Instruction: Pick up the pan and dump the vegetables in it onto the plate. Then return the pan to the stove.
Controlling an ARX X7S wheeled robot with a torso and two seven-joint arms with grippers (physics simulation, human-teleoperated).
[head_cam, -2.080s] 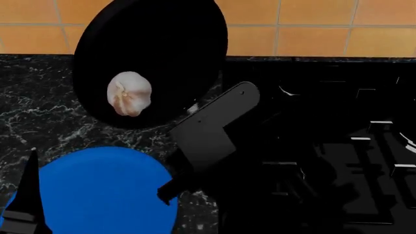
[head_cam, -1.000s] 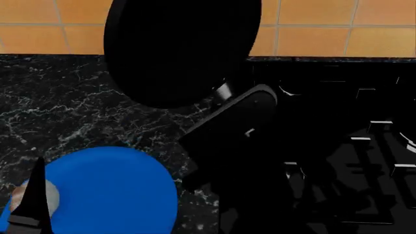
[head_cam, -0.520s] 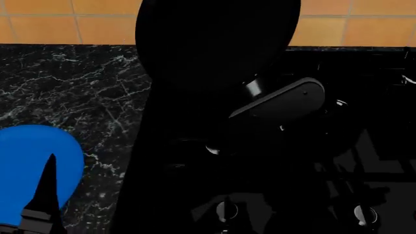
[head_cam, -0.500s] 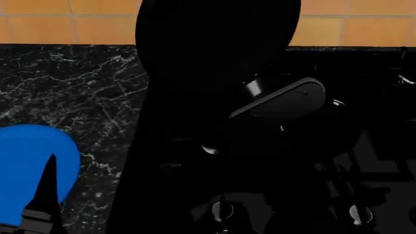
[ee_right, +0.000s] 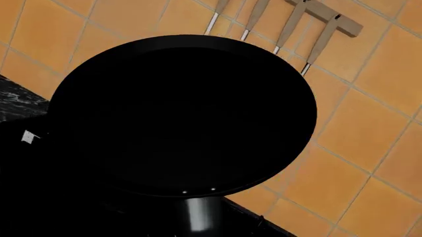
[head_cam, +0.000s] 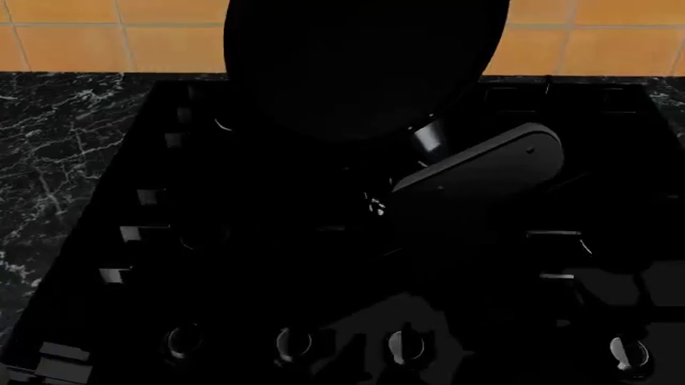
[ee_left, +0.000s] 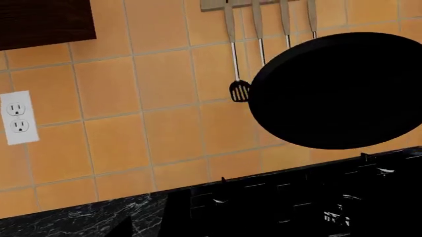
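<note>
The pan (head_cam: 364,64) is empty and held tilted in the air above the back of the stove (head_cam: 268,265). My right gripper (head_cam: 415,154) is shut on the pan's short glossy handle (head_cam: 429,136). In the right wrist view the pan (ee_right: 178,113) fills the frame, with its handle (ee_right: 197,215) running back toward the gripper. The left wrist view shows the pan (ee_left: 336,91) in front of the tiled wall, above the stove (ee_left: 277,202). My left gripper shows only in part at the bottom left corner of the head view, and its jaws are lost in the dark in its wrist view. The plate and the garlic are out of view.
A row of silver-rimmed knobs (head_cam: 291,343) lines the stove's near edge. Black marble counter (head_cam: 54,144) lies to the left. On the orange tiled wall hang a utensil rail with a spatula (ee_left: 238,91) and a white outlet (ee_left: 17,117).
The garlic fell from the pan onto the blue plate. The pan then moved right over the stove and the view followed, so the plate left the head view.
</note>
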